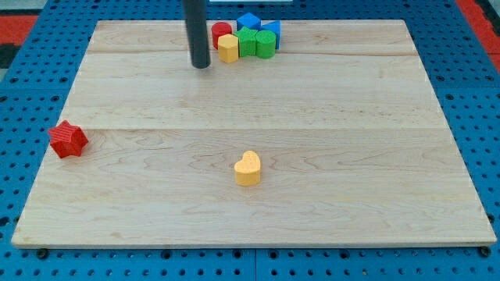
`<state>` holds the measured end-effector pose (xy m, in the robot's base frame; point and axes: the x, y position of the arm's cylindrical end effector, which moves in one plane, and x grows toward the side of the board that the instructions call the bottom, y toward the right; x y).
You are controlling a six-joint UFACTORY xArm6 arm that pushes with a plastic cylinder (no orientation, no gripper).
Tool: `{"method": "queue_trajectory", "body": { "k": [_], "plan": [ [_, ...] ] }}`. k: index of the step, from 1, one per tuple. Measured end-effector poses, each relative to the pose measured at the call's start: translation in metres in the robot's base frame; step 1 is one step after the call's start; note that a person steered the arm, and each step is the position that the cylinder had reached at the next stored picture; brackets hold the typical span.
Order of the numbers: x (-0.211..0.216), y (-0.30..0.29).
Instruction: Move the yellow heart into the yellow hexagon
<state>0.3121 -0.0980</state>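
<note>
The yellow heart (pixel 248 168) lies alone on the wooden board, a little below its middle. The yellow hexagon (pixel 227 48) sits at the view's top in a tight cluster of blocks. My tip (pixel 201 65) is on the board just left of the yellow hexagon, with a small gap between them. The tip is far above and left of the yellow heart.
The cluster at the top holds a red block (pixel 221 33), a green block (pixel 248 42), a second green block (pixel 266 44), a blue block (pixel 248 20) and another blue block (pixel 273 30). A red star (pixel 68 140) lies at the board's left edge (pixel 55 140).
</note>
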Motion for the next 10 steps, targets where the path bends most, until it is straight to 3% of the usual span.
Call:
{"method": "queue_trajectory", "body": {
  "k": [2,4,5,7,8,9,10],
  "plan": [
    [0.012,-0.038],
    [0.012,-0.039],
    [0.025,-0.006],
    [0.067,0.153],
    [0.13,0.221],
    [0.209,0.25],
    [0.267,0.213]
  ]
}}
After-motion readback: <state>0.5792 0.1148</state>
